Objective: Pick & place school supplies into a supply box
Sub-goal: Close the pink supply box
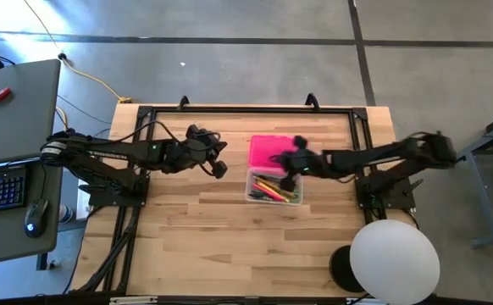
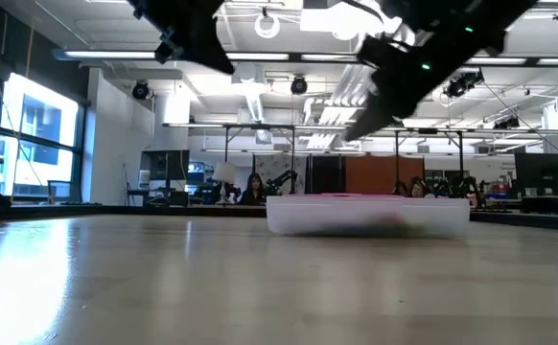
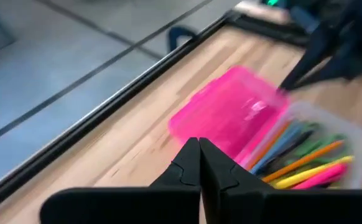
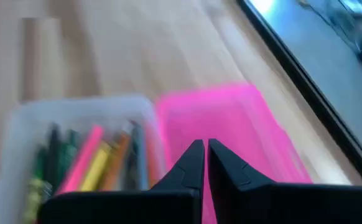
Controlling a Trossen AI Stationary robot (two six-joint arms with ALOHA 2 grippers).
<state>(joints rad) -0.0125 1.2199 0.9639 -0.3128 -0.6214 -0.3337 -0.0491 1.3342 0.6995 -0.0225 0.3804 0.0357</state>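
The clear supply box (image 1: pixel 274 188) sits on the wooden desk (image 1: pixel 229 246) a little toward the right edge, with pens and pencils (image 1: pixel 272 188) lying inside it. Its pink lid (image 1: pixel 269 151) lies open flat, touching the box on the side toward the far edge. The right claw (image 1: pixel 290 174), fingers pressed together and holding nothing, hangs over the box where it meets the lid. The left claw (image 1: pixel 219 168), also pressed together and empty, hovers near the box's left.

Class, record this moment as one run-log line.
clear plastic box: open, pens inside | bright pink lid: beside it | left gripper: shut, empty | right gripper: shut, above lid
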